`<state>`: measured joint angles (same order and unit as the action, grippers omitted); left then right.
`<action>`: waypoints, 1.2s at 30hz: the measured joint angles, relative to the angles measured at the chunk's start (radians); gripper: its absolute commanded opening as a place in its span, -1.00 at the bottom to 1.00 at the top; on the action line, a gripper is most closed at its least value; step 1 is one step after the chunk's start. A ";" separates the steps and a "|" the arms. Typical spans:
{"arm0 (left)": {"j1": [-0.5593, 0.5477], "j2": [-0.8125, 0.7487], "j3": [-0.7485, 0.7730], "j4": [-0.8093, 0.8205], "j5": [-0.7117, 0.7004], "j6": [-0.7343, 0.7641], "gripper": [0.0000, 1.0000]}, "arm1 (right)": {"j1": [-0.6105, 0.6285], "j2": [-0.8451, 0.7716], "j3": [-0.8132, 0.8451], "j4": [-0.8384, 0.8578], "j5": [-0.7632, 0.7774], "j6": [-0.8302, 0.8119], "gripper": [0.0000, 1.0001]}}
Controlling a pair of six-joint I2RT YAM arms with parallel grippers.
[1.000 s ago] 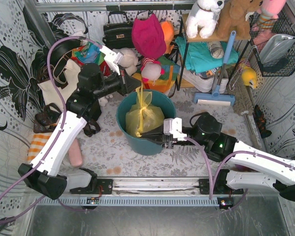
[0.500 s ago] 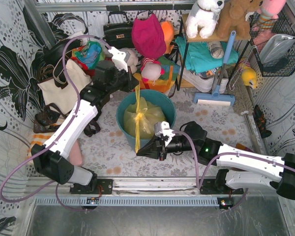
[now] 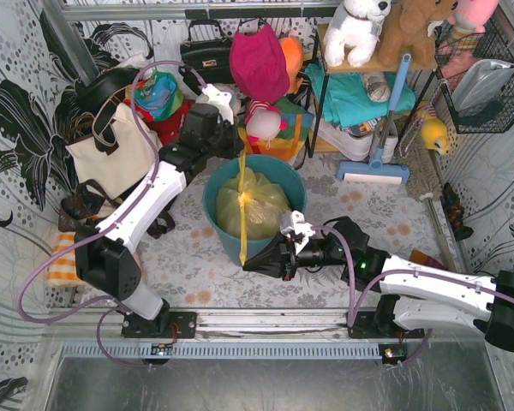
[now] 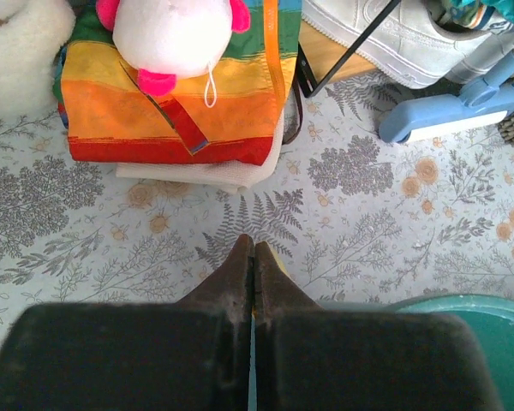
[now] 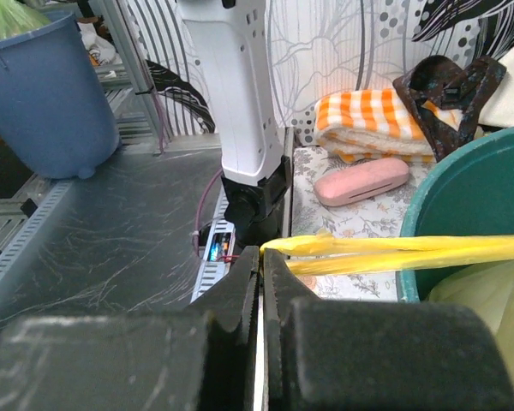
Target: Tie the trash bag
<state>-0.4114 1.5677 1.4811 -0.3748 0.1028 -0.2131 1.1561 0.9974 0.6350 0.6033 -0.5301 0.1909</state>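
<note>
Now pulled wider apart: left claw (image 3: 238, 149), right claw (image 3: 251, 263) clamped tight on trash bag (image 3: 259, 211) tails; strands taut, knot tightening.

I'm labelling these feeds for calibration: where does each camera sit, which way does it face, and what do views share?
Top external: above and behind the bases, looking down on left arm, right arm, teal bin and trash bag.
Left wrist: on the left arm, facing the rainbow bag past the bin; left fingers show, shut.
Right wrist: low, facing the left arm's base; right fingers pinch a yellow bag end.
Shared: the teal bin appears in all three.
</note>
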 measured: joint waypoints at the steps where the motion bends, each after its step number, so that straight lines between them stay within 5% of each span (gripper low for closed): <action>1: 0.000 0.008 0.008 0.000 -0.004 -0.002 -1.00 | -0.001 -0.001 -0.006 0.008 0.003 0.004 -1.00; 11: 0.009 0.113 0.108 0.008 -0.076 -0.011 -1.00 | 0.029 -0.042 -0.023 0.049 -0.055 0.029 -1.00; 16: 0.013 0.082 0.143 0.018 -0.014 -0.042 -1.00 | 0.029 -0.081 0.001 0.047 0.043 -0.044 -1.00; 17: 0.013 0.068 0.154 0.023 0.008 -0.049 -1.00 | 0.029 -0.085 0.016 0.043 0.077 -0.068 -0.91; 21: 0.013 0.026 0.217 0.034 0.121 -0.079 -1.00 | 0.029 -0.100 0.084 -0.016 0.229 -0.187 -0.05; 25: 0.010 0.016 0.235 0.036 0.208 -0.092 -1.00 | 0.029 -0.137 0.119 -0.143 0.337 -0.332 0.35; 36: -0.021 0.020 0.142 -0.055 0.279 -0.088 -1.00 | 0.029 -0.127 0.287 -0.576 0.321 -0.764 0.34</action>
<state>-0.4328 1.5879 1.6234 -0.4294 0.3817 -0.3012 1.1854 0.8700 0.9222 0.0269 -0.2092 -0.5735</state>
